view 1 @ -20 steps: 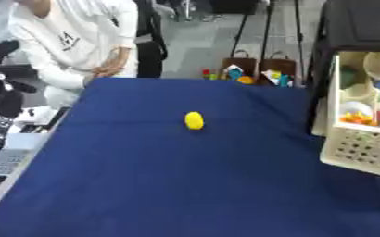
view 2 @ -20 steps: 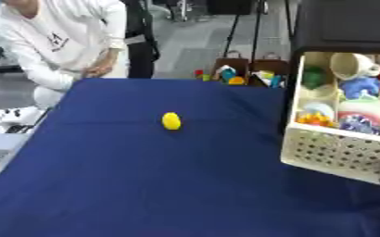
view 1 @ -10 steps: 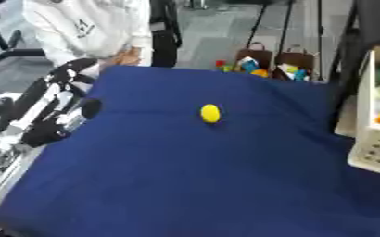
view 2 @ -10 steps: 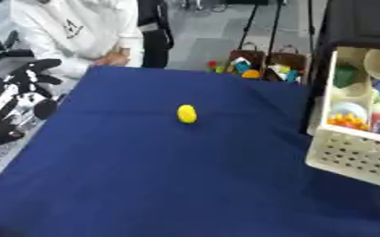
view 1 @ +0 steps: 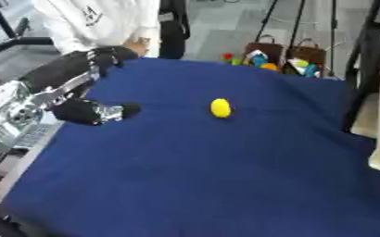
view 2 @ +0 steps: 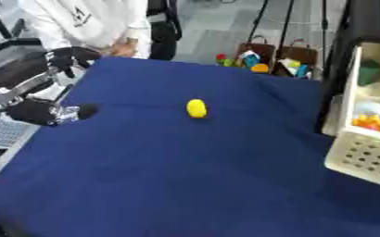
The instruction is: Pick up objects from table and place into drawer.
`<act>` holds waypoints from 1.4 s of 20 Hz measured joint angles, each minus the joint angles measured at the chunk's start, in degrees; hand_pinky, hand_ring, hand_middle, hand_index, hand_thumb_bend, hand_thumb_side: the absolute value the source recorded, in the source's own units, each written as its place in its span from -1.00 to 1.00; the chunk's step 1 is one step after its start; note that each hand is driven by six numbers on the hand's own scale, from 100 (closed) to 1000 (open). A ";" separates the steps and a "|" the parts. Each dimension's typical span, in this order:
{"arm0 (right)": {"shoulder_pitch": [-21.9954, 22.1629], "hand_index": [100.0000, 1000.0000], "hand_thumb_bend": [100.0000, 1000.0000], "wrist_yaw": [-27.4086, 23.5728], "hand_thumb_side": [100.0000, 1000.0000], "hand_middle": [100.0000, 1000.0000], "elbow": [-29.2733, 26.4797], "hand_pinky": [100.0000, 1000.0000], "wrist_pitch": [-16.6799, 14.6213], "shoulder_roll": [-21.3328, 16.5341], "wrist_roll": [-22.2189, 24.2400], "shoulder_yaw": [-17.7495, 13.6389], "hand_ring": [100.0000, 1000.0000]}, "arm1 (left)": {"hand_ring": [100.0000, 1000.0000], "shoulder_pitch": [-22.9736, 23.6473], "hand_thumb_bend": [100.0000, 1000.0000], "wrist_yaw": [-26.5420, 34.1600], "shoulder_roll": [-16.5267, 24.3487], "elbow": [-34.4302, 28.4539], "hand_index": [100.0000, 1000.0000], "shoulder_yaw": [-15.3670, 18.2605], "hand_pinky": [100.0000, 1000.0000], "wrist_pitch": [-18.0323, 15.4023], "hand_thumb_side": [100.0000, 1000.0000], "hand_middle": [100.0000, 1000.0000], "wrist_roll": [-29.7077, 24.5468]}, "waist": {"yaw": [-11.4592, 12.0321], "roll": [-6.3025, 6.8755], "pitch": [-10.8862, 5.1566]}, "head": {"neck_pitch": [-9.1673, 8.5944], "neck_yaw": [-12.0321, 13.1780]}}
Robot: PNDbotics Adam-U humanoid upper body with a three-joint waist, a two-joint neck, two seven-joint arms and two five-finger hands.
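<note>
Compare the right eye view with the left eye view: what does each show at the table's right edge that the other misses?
Only the right eye view shows the white drawer open-topped with its contents: a dark green item, pale items and something orange. Only the left eye view shows more of the silver arm structure at the far left; there just a sliver of the drawer shows. Both share the yellow object alone on the blue table and the left hand at the table's left edge.

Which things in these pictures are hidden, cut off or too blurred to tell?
- Left robot hand: motion blur in both views; finger pose unclear.
- Right robot hand: in no view.
- Drawer: cut by the right edge; the left eye view shows only its corner.
- Yellow object: plainly visible in both views.
</note>
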 measured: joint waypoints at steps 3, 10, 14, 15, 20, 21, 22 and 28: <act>0.00 0.52 -1.00 -0.29 1.00 0.24 0.00 0.10 -0.07 0.01 0.07 -0.07 0.26 | 0.67 -3.02 -0.02 -1.66 0.74 0.87 0.98 -1.29 0.29 -0.66 0.75 0.79 -2.54 | -0.28 0.19 0.22 | -0.28 0.12; -0.60 0.52 -1.00 -0.87 1.00 0.23 0.00 0.10 -0.17 0.01 0.17 0.02 0.25 | 0.61 -11.53 -0.06 -1.51 0.64 5.09 0.89 -4.73 0.26 -1.73 0.70 0.73 -7.90 | -1.53 0.65 0.26 | -0.39 0.09; -1.01 0.52 -1.00 -1.19 1.00 0.22 0.00 0.10 -0.29 0.01 0.29 0.29 0.24 | 0.57 -15.78 -0.11 -0.65 -1.06 8.99 0.86 -7.49 0.23 -2.48 0.66 0.71 -9.50 | -2.28 0.80 0.48 | -0.78 0.32; -1.06 0.51 -1.00 -1.21 1.00 0.22 0.00 0.09 -0.32 0.01 0.32 0.29 0.24 | 0.55 -16.65 -0.13 -0.46 -1.53 9.99 0.86 -8.03 0.22 -2.66 0.65 0.70 -9.72 | -2.40 0.84 0.60 | -0.81 0.42; -1.31 0.51 -1.00 -1.39 1.00 0.21 0.00 0.09 -0.37 0.02 0.37 0.43 0.23 | 0.49 -20.57 -0.16 0.11 -4.26 15.24 0.85 -9.86 0.19 -3.11 0.55 0.68 -11.05 | -3.24 1.29 1.06 | -1.24 0.81; -1.38 0.51 -1.00 -1.43 1.00 0.21 0.00 0.09 -0.37 0.02 0.37 0.47 0.23 | 0.46 -21.26 -0.17 0.16 -4.90 16.39 0.85 -10.06 0.17 -3.13 0.52 0.66 -11.36 | -3.45 1.33 1.21 | -1.30 0.96; -1.48 0.51 -1.00 -1.46 1.00 0.21 0.00 0.09 -0.38 0.02 0.38 0.49 0.23 | 0.44 -21.94 -0.18 0.18 -5.50 17.58 0.85 -10.28 0.16 -3.14 0.50 0.65 -11.68 | -3.70 1.34 1.37 | -1.32 1.12; -1.60 0.50 -1.00 -1.54 1.00 0.20 0.00 0.09 -0.40 0.03 0.40 0.59 0.22 | 0.37 -25.42 -0.21 -0.07 -9.00 23.77 0.81 -11.20 0.12 -4.03 0.39 0.62 -13.07 | -4.74 1.47 2.37 | -1.82 1.92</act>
